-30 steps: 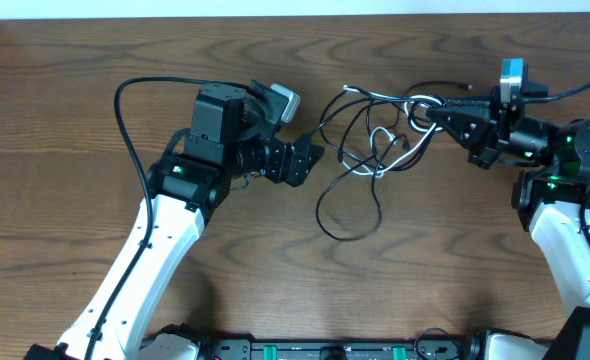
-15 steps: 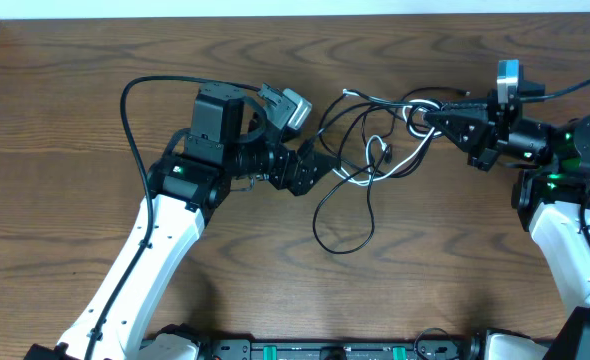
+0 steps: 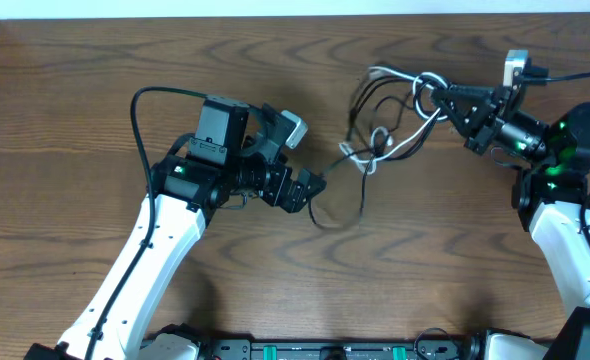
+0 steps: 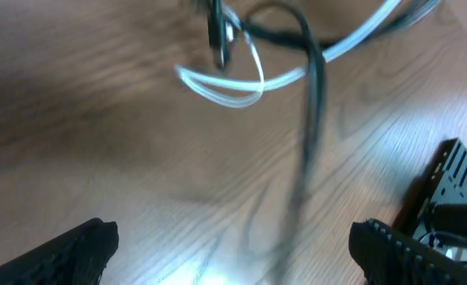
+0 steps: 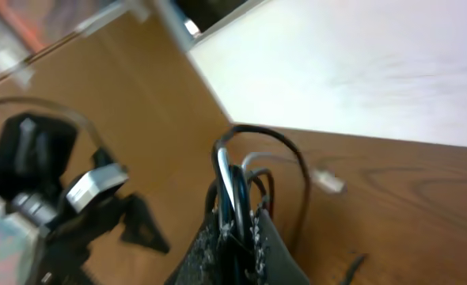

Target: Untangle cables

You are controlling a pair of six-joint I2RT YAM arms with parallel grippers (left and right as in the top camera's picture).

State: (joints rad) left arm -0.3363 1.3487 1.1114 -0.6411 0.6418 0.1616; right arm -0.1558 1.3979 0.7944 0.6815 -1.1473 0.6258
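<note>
Overhead view. The cables [image 3: 377,140] form one loose tangle hanging above the wooden worktop [image 3: 75,100], at about 1 o'clock from the frame's centre. Several black loops cross one white cable [image 3: 407,145]. Which strand passes over which cannot be told.

Right pincer [image 3: 437,95]: at 2 o'clock from the centre, tips pointing toward 9 o'clock. It is clenched on the upper right end of the tangle. The right wrist view agrees: the jaws are pressed together, with black and white strands pinched between them and arching out past the tips. A small white plug end [image 5: 328,184] hangs in the air at about 2 o'clock from those tips, apart from them.

Left pincer [image 3: 310,188]: close to the frame's centre, tips pointing toward 3 o'clock. It is released, with the jaws spread wide and nothing gripped. The tangle lies at about 1 o'clock from it, near but not touching.

One black strand [image 3: 363,200] trails from the tangle toward 6 o'clock, then curls in the air just beyond the left pincer's tips.

Left wrist view is blurred. The two fingertips sit in the lower corners, well apart. Ahead, at 12 o'clock, are a white loop and a black strand that runs down toward the gap. Whether that strand reaches between the jaws cannot be told.
</note>
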